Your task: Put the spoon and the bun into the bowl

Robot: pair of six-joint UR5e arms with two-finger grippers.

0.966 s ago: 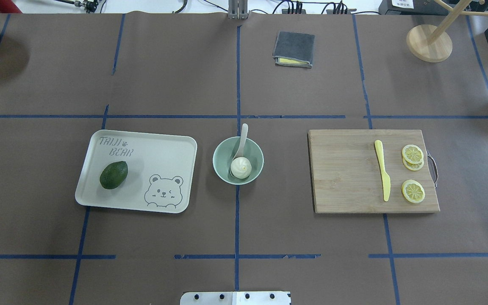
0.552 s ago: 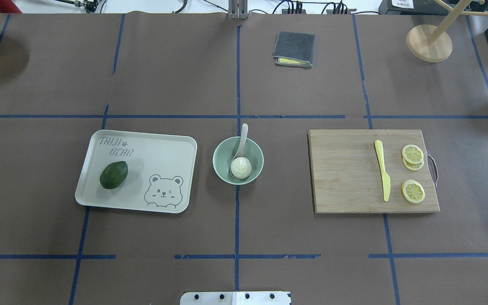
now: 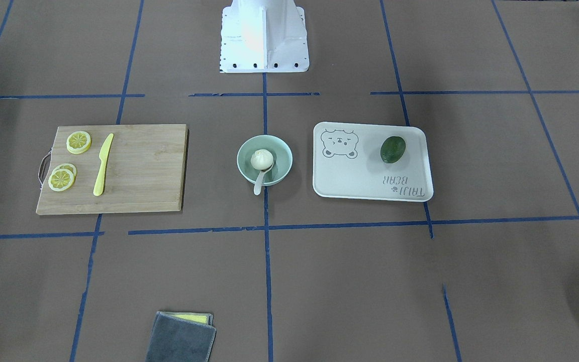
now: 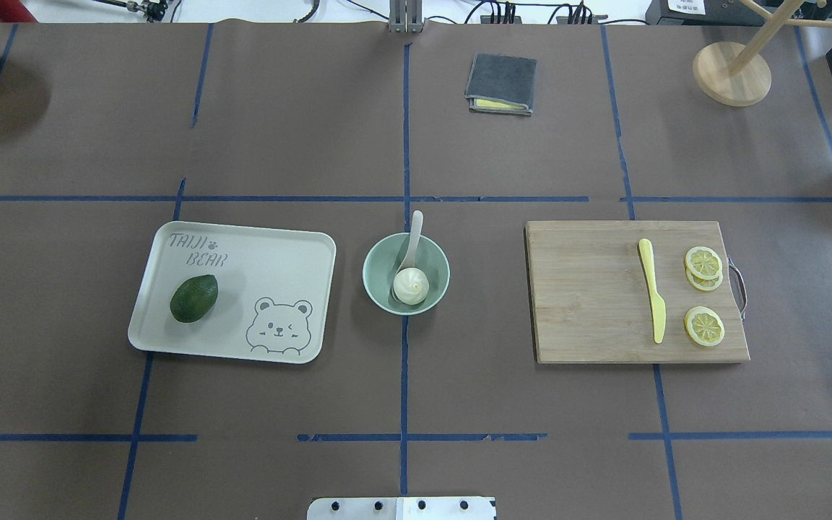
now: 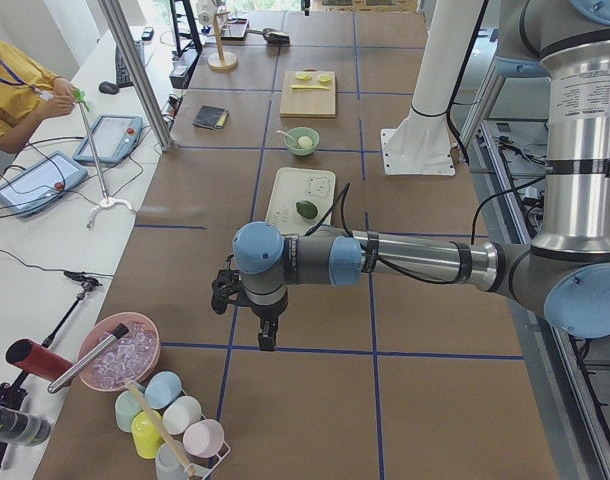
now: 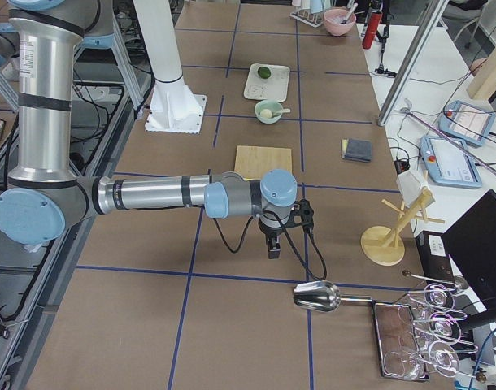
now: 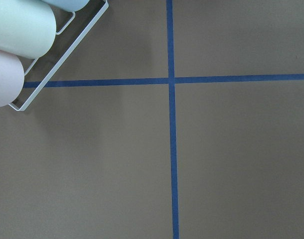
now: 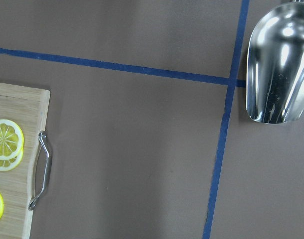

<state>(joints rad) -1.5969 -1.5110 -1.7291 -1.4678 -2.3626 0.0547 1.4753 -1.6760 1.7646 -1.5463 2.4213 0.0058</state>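
Note:
The pale mint-green bowl stands at the table's middle. The white pleated bun lies inside it. The off-white spoon rests with its scoop in the bowl beside the bun and its handle over the far rim. The front view shows the same bowl, bun and spoon. My left gripper hangs far off at the table's left end, and my right gripper at the right end. They show only in the side views, so I cannot tell whether they are open or shut.
A bear tray with a dark green avocado lies left of the bowl. A cutting board with a yellow knife and lemon slices lies to the right. A grey cloth, wooden stand and metal scoop lie farther off.

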